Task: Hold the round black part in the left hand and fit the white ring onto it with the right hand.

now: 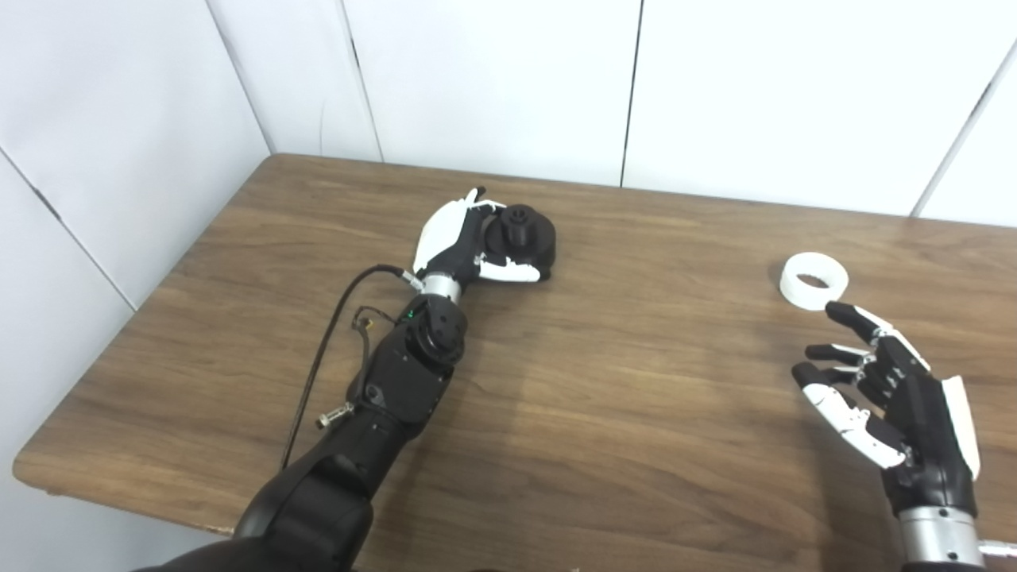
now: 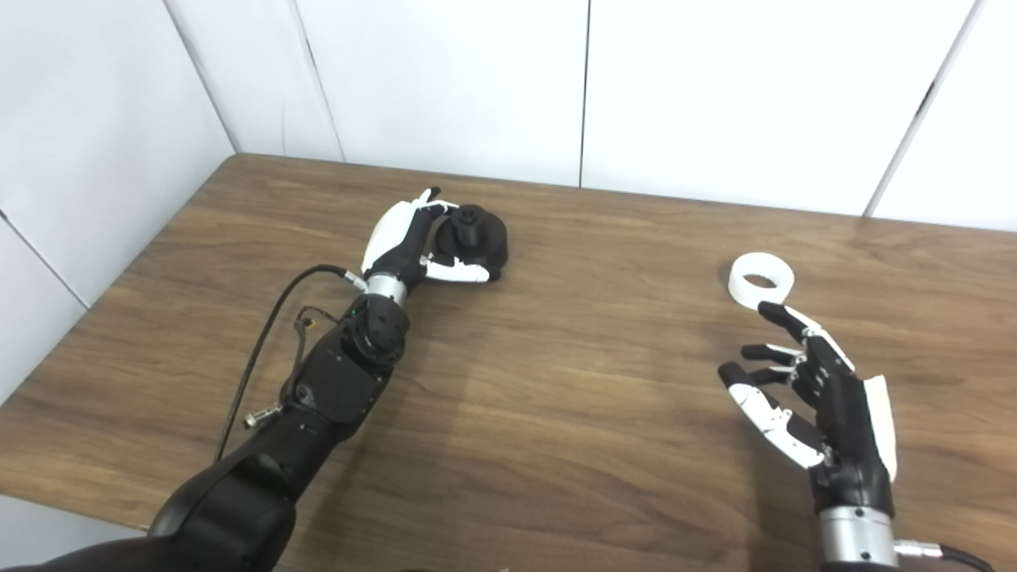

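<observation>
Round black part (image 1: 522, 234), knobbed, apparently clasped by left hand (image 1: 459, 242); smooth white ring (image 1: 813, 280) beyond empty, splayed right hand (image 1: 890, 393).

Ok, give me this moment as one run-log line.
left hand: wrapped around round black part on table | right hand: open, just short of white ring | ring: not yet fitted

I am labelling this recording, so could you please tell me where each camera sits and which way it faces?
Left eye view: on the robot's head, looking down at the wooden table; both forearms rise from the bottom edge, the left hand at the round black part.
Right eye view: beside it, a little to the right, facing the same way; the right hand is spread open near the white ring.
Shared: both hands, both parts, the table and the white wall panels.
</observation>
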Available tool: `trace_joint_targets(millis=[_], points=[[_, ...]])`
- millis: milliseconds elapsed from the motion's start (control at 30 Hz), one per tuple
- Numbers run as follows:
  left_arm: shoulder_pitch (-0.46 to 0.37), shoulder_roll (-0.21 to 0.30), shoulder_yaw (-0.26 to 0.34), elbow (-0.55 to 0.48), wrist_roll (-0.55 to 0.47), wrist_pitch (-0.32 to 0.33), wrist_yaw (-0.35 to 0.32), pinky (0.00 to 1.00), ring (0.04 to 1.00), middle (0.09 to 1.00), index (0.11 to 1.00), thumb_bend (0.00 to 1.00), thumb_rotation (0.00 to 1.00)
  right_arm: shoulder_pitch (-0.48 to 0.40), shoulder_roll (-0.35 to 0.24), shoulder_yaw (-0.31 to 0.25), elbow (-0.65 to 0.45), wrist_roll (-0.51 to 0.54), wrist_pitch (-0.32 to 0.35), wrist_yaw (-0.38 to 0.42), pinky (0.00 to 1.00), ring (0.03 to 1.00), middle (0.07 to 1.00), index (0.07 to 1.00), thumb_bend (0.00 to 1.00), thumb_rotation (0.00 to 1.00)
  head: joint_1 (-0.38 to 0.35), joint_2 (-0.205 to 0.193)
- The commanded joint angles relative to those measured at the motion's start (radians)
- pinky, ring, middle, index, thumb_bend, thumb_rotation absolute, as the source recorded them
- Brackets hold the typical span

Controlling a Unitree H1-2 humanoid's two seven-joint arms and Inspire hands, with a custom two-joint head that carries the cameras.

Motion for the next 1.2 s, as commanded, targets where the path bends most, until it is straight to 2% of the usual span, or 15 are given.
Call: trace_joint_targets(millis=[0, 333, 700, 1167], points=[[-0.039, 0.021, 0.000, -0.023, 0.011, -0.008, 0.026, 1.00, 1.000, 1.000, 0.658, 0.92, 0.23, -0.011, 0.004, -0.003, -0.039, 0.003, -0.019, -0.004, 0.52, 0.647, 0.823, 0.768, 0.61, 0.33, 0.001, 0.001], [-0.012, 0.025, -0.010, -0.073, 0.002, -0.013, -0.013, 1.00, 1.000, 1.000, 0.611, 0.94, 0.20, -0.012, 0.005, -0.001, -0.042, -0.002, -0.016, -0.005, 0.52, 0.648, 0.825, 0.767, 0.61, 0.34, 0.000, 0.002], [0.063, 0.020, -0.051, -0.185, 0.013, 0.040, -0.094, 1.00, 1.000, 1.000, 0.621, 0.96, 0.22, -0.015, 0.006, 0.003, -0.040, 0.002, -0.015, -0.002, 0.53, 0.651, 0.817, 0.770, 0.61, 0.33, -0.004, 0.007], [0.172, 0.020, -0.129, -0.431, 0.047, 0.106, -0.219, 1.00, 1.000, 1.000, 0.609, 0.94, 0.25, -0.024, 0.010, 0.006, -0.045, 0.005, 0.001, 0.001, 0.53, 0.652, 0.814, 0.769, 0.61, 0.33, -0.016, 0.009]])
